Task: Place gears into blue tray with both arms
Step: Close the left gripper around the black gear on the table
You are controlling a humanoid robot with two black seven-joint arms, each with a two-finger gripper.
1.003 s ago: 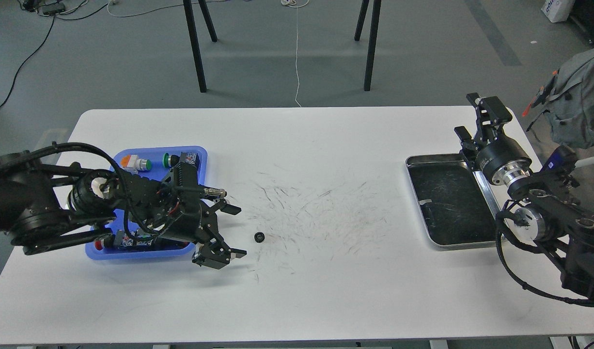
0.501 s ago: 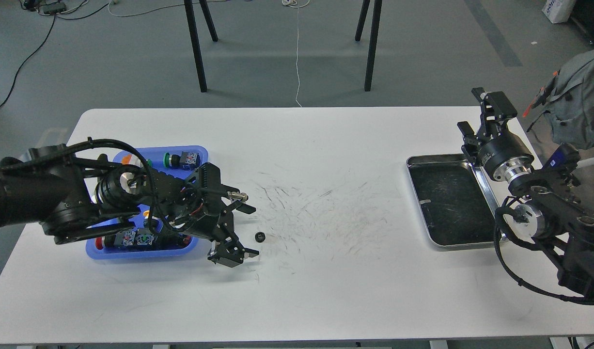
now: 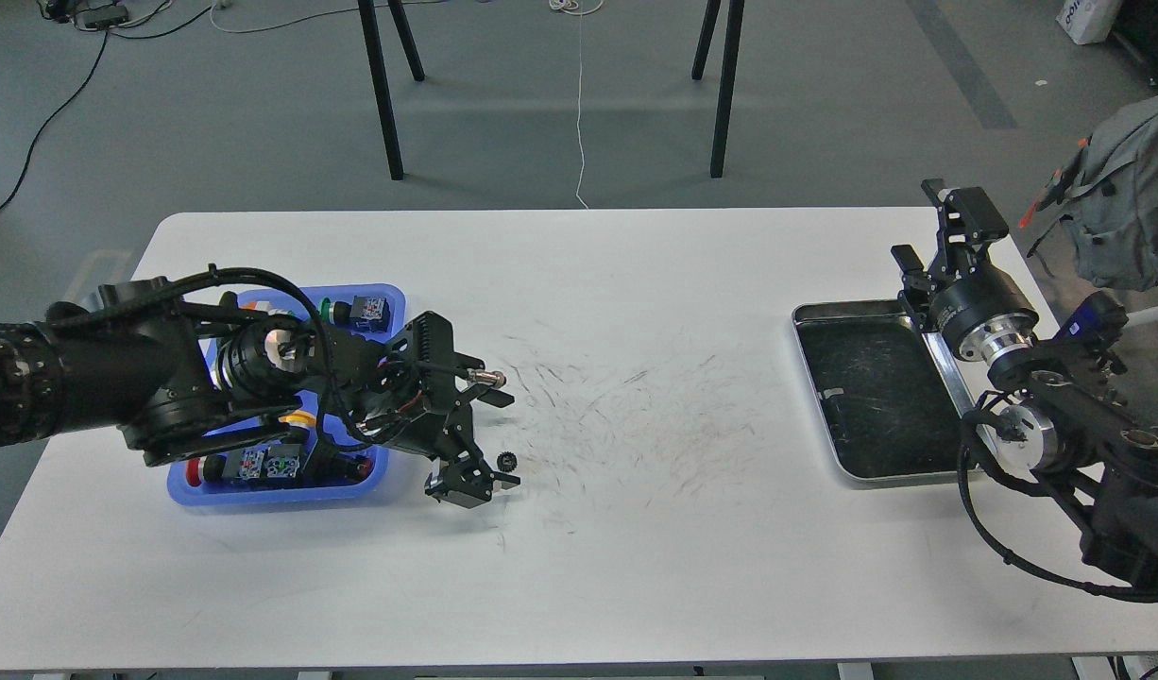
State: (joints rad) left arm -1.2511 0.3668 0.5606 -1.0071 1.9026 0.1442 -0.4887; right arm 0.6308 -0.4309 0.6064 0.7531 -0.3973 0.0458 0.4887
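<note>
Grey flooring and black stand legs sit behind our white, scuffed surface (image 3: 636,586). Our left pincer (image 3: 489,439) hangs low with its fingers spread, and the lone gear (image 3: 506,461) lies on the surface between the fingertips, nearer the lower one; whether metal touches it we cannot tell. Just behind that pincer, toward the wrist, the blue tray (image 3: 371,491) holds several switches (image 3: 357,309) with coloured caps. We see no gears in it from here. Our right pincer (image 3: 933,231) is raised at the far side of the silver tray (image 3: 947,378), fingers apart and holding nothing.

We judge the gear light, rigid and hard, unlikely to break but small enough to skid or flip if nudged by one finger first. The best hold looks to be across its toothed rim, both fingers closing evenly, since the teeth should give grip. It appears as a tiny black toothed disc; any centre hole is too small to make out.
</note>
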